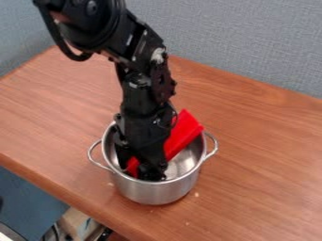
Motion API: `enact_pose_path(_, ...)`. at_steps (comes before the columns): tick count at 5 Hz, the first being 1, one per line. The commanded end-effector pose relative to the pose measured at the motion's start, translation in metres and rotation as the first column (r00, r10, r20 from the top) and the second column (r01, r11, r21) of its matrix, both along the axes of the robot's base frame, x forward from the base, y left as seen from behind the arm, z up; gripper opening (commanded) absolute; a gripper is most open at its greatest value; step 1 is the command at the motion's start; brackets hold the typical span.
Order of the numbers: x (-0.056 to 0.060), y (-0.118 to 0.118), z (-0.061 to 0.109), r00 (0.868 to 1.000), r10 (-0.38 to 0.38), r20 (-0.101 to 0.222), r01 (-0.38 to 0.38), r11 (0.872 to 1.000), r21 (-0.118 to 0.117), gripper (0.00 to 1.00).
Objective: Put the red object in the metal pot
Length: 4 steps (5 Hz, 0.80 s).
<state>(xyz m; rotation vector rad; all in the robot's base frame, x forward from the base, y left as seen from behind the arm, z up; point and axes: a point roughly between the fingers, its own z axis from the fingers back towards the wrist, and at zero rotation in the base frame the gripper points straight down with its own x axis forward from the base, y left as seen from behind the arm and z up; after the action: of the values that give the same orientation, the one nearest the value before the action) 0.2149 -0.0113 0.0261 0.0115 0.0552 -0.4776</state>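
In the single camera view, the metal pot (153,169) stands on the brown wooden surface (63,108) close to its near edge, its two loop handles at the left and right of the rim. The red object (186,130) is in the pot, tilted, its upper end leaning on the far right of the rim and rising above it, its middle hidden behind the black arm (141,85). The gripper (149,166) points down into the pot. Its fingers (137,166) are dark against the shiny interior, and I cannot tell whether they stand apart or grip anything. The pot's floor is mostly hidden. Open surface lies to the left and far right of the pot; the near edge is just beside its base.
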Motion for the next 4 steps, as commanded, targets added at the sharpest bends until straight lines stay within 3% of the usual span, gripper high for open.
enact_pose_path(1, -0.003, 0.0, -0.002, 0.997, -0.076, 0.002, 0.076, 0.997, 0.005, 0.0)
enact_pose_path(2, -0.004, 0.0, -0.004, 0.992, -0.124, 0.001, 0.124, 0.992, 0.004, 1.0)
enact_pose_path(3, -0.012, -0.004, 0.01, 0.99, -0.139, 0.001, 0.139, 0.99, 0.006, 0.0)
enact_pose_path(4, -0.021, -0.012, 0.021, 0.985, -0.17, -0.001, 0.17, 0.985, 0.005, 0.0)
